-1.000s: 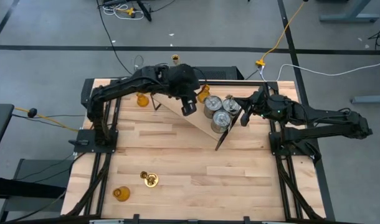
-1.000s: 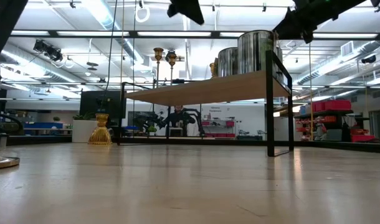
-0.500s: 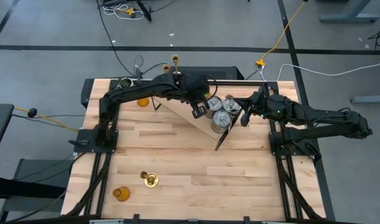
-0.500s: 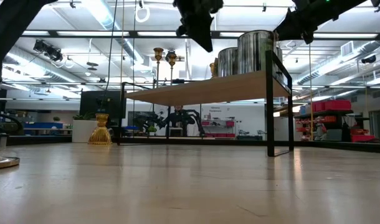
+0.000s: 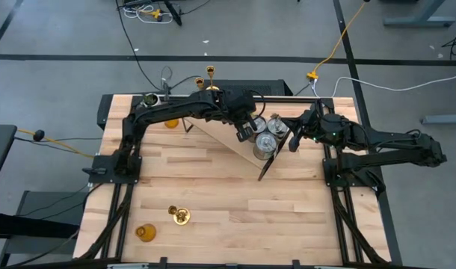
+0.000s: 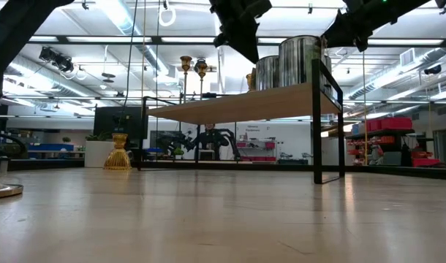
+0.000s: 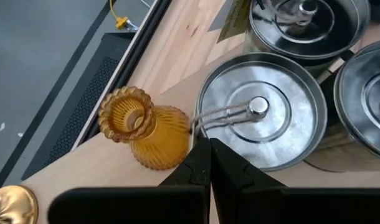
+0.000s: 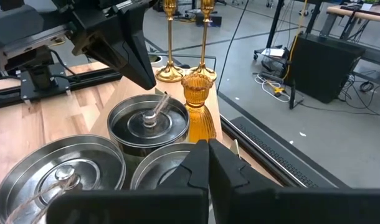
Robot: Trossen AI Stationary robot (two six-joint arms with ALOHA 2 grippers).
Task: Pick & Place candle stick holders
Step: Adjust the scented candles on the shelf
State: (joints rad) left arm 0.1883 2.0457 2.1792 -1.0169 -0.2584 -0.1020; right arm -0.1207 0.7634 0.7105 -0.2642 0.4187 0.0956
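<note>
- Left hand (image 5: 245,133), fingers pressed together, hangs over the raised shelf (image 5: 226,140) beside an amber holder (image 7: 147,127) and silver cylinders (image 5: 265,142).
- Right hand (image 5: 294,140), also pressed together, waits beside those cylinders.

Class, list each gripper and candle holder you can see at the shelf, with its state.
left gripper: shut, empty, above the shelf
right gripper: shut, empty
amber holder: upright on the shelf
silver cylinders: upright, side by side on the shelf
brass sticks: two, upright
</note>
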